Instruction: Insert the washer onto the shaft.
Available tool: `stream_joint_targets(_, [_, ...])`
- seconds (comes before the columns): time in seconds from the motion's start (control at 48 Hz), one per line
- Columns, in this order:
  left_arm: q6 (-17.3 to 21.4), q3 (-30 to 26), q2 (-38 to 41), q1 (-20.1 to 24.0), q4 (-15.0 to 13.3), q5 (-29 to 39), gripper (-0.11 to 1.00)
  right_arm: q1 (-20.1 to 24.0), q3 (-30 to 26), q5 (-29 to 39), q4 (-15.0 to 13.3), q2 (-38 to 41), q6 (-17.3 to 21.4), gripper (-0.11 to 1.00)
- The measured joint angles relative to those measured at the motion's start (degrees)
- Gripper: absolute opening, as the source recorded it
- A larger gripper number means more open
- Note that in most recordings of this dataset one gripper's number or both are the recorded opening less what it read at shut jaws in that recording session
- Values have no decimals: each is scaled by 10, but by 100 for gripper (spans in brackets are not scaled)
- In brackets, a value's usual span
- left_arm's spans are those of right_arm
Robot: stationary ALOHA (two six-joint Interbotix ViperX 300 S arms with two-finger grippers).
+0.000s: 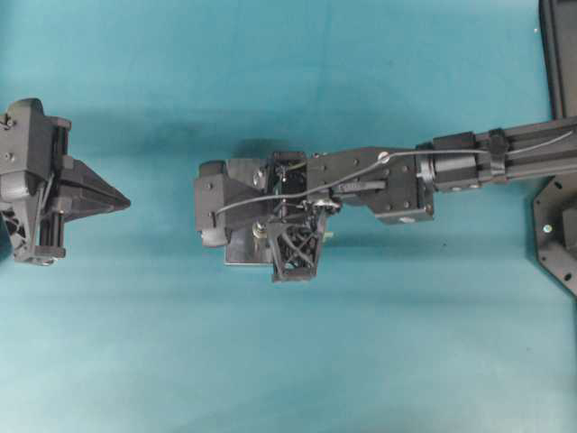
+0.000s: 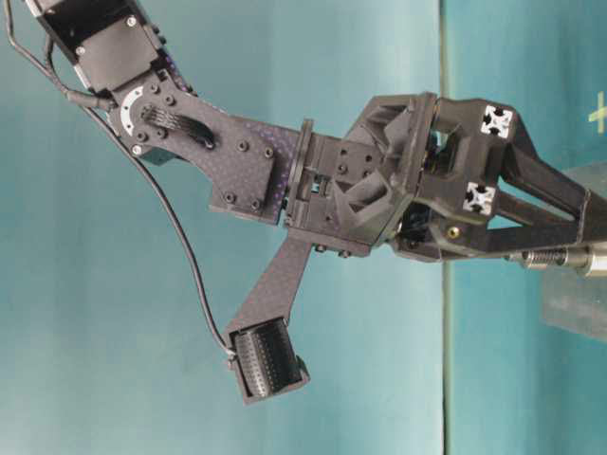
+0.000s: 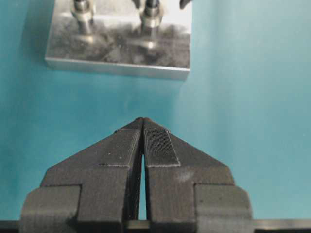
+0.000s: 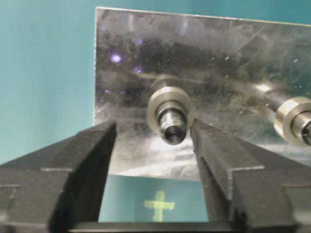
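Right gripper (image 4: 153, 141) spread on either side of a shaft (image 4: 172, 127) on the metal plate (image 4: 214, 63); left gripper (image 3: 143, 127) pressed together, well apart from the plate.

In the right wrist view, the two dark fingers (image 4: 80, 155) fill the lower frame with a wide gap between them; centred just beyond that gap, the shaft points toward the camera with the washer (image 4: 170, 104) ringing it against the plate, and a second shaft (image 4: 297, 121) with its own ring stands at the right edge. In the left wrist view, the closed fingertips sit at lower centre, with bare teal table (image 3: 243, 107) between them and the plate at the top of the frame. Overhead, the left gripper lies at the left edge, and the right arm (image 1: 469, 162) reaches in from the right, covering the plate at centre.
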Motion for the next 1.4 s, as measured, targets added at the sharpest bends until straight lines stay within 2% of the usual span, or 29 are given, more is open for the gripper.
stream_joint_targets(0.125, [0, 0, -2, 0, 0, 0, 0, -16, -8, -5, 3, 1, 0, 56])
stream_joint_targets(0.396, [0, 0, -5, 0, 0, 0, 0, -7, -25, 10, 4, 11, 0, 56])
stream_joint_targets(0.521, [0, 0, -6, -2, 0, -1, 0, 7, -32, 20, 31, 11, -1, 55])
stream_joint_targets(0.646, [-1, 0, -7, -3, 0, -1, 0, 0, -33, 35, 65, 11, -2, 55])
stream_joint_targets(0.75, [-1, 0, -8, -3, 0, 0, 0, -6, -33, 40, 80, 11, -4, 55])
stream_joint_targets(1.166, [-1, 4, -19, -4, 0, -1, 0, -39, -35, 33, 85, -3, -9, 55])
stream_joint_targets(1.396, [-1, 4, -22, -4, 0, -1, 0, -38, -30, 32, 84, -29, -8, 55])
